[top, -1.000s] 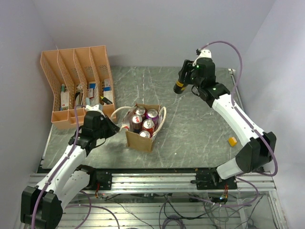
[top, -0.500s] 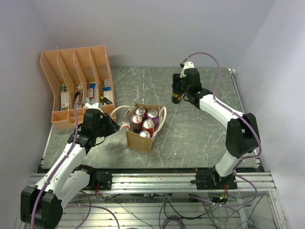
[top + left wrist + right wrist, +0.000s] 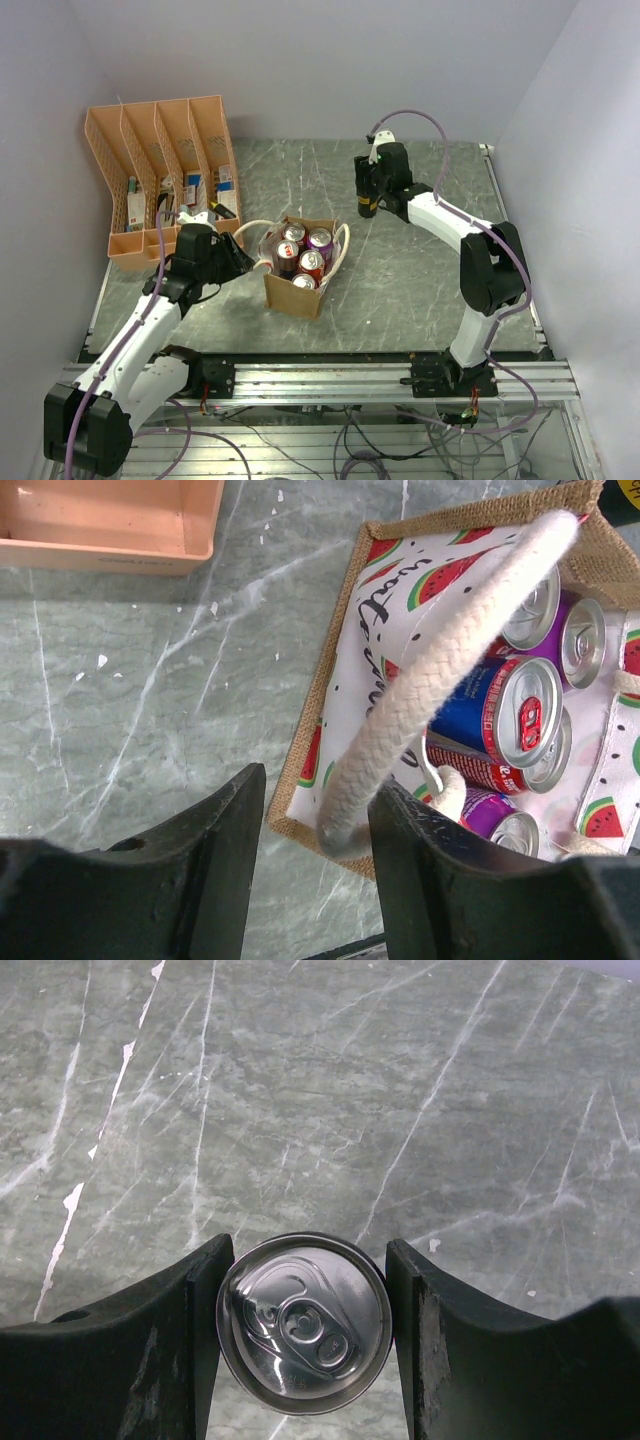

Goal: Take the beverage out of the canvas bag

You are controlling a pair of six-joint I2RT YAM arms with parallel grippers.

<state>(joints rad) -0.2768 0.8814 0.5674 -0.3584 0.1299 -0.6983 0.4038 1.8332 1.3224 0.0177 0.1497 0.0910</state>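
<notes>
The can (image 3: 304, 1322) is stiff but thin-walled and slick, and probably heavy if full. My right gripper (image 3: 305, 1295) pinches its sides, behind and right of the bag (image 3: 292, 294). The left gripper (image 3: 315, 820) is spread around the bag's rope handle (image 3: 440, 670).

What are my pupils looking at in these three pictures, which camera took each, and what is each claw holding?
Two robot arms are bolted to a grey table. One picture looks down from above; the others come from cameras on each wrist. On the table stand an orange file rack and a canvas bag holding drink cans. The left gripper is open, its fingers either side of the bag's rope handle. The right gripper grips one can, away from the bag.
</notes>
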